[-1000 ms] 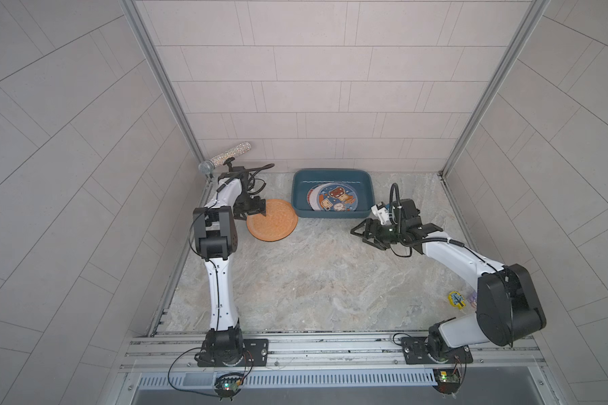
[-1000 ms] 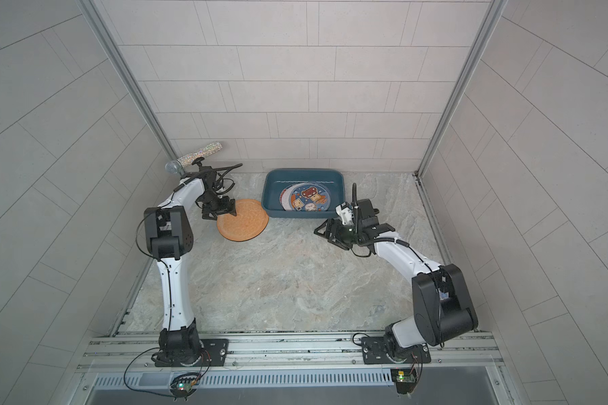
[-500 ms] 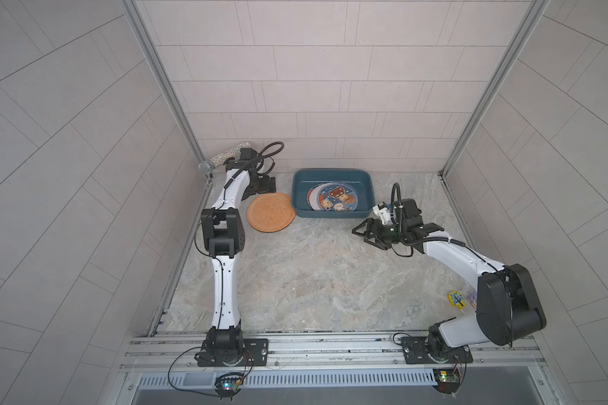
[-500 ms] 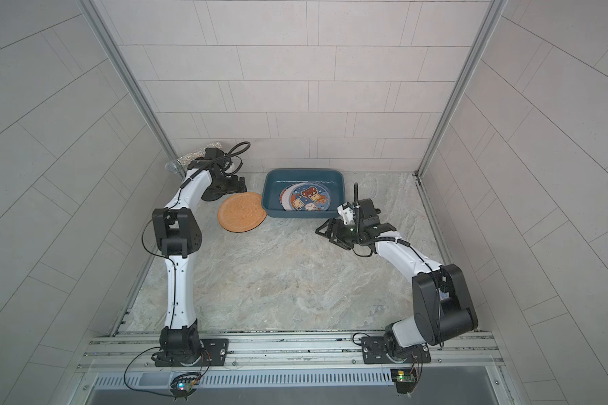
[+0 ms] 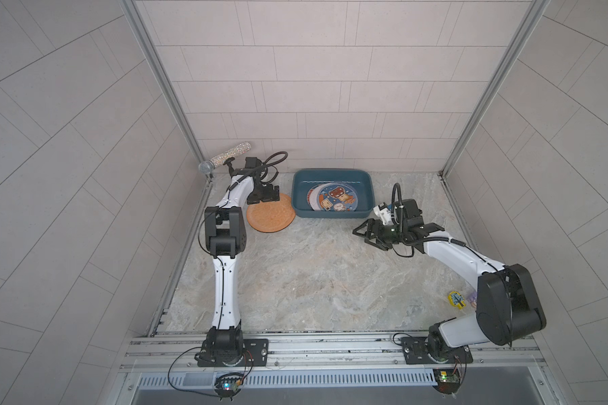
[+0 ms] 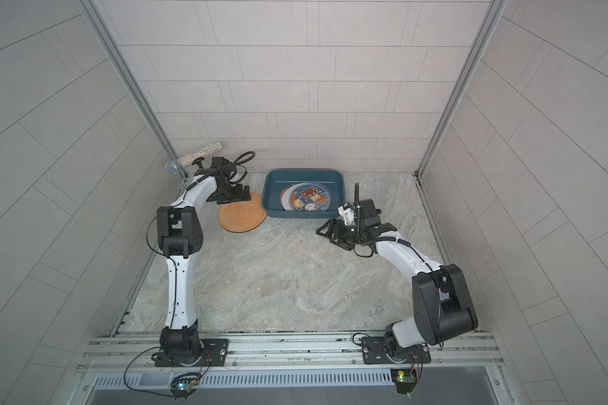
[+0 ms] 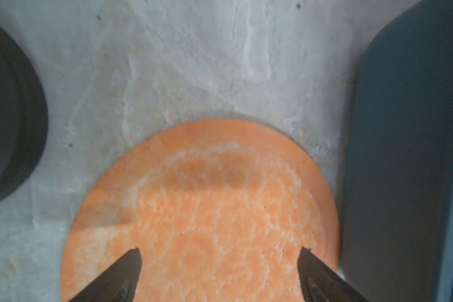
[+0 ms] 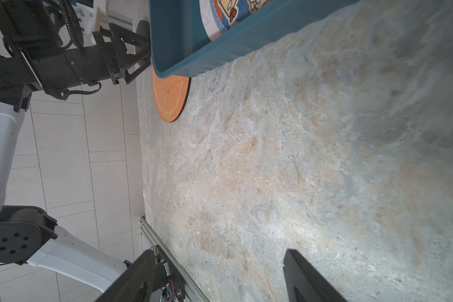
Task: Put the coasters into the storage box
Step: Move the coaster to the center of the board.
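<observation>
A plain orange coaster (image 5: pixel 271 217) (image 6: pixel 242 217) lies flat on the stone table, just left of the storage box (image 5: pixel 330 172) (image 6: pixel 304 172), a teal tray. Inside the box lie printed coasters (image 5: pixel 334 199) (image 6: pixel 306 200), overlapping. My left gripper (image 5: pixel 264 198) (image 6: pixel 233 199) is over the orange coaster's far edge. In its wrist view the left gripper (image 7: pixel 220 251) is open wide, with the orange coaster (image 7: pixel 202 209) under it and nothing held. My right gripper (image 5: pixel 365 238) (image 6: pixel 330 239) (image 8: pixel 220 252) is open and empty, low over bare table, in front of the box's right corner.
A glittery microphone (image 5: pixel 225 159) on a stand leans in the far left corner; its black round base (image 7: pixel 8 117) sits beside the orange coaster. A small yellow sticker (image 5: pixel 456 299) lies near the right arm's base. Tiled walls close three sides; a metal rail (image 5: pixel 330 347) runs along the front.
The left arm lifted from the orange coaster's left side, swung toward the back wall and came down over its far edge, opening a little wider. The right arm has not moved.
</observation>
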Tool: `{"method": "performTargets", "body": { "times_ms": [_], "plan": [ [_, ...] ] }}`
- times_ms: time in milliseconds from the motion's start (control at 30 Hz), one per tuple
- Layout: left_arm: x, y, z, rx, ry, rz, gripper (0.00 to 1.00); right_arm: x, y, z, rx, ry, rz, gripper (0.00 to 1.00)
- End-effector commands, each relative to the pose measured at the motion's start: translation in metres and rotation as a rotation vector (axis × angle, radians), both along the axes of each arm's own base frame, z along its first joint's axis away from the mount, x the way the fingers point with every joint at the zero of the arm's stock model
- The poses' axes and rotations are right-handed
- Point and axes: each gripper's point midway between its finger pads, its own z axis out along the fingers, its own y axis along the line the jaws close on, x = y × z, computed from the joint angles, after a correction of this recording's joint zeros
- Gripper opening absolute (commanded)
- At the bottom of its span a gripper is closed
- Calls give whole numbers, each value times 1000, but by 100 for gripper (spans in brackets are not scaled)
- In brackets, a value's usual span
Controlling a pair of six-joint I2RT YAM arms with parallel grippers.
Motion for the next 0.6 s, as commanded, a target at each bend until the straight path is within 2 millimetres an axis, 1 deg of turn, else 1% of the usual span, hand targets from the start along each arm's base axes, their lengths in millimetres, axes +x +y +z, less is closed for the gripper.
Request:
{"method": "performTargets", "body": {
  "times_ms": [0,133,267,433,500,567],
  "plan": [
    [30,0,10,-10,-105,12,100,-2,-2,-1,-8,2,-1,80],
    [44,-2,-2,-22,-111,16,100,0,-3,-4,-12,11,-5,80],
    [52,-2,-14,-31,-109,24,100,3,-3,-7,-18,17,-9,80],
    [59,7,-21,-2,-99,47,99,7,-3,-10,-22,27,-13,80],
    [60,13,-24,4,-87,75,100,8,-2,-11,-22,30,-13,80],
    [58,15,-28,8,-73,78,100,9,-2,-11,-23,30,-16,80]
  ]
}}
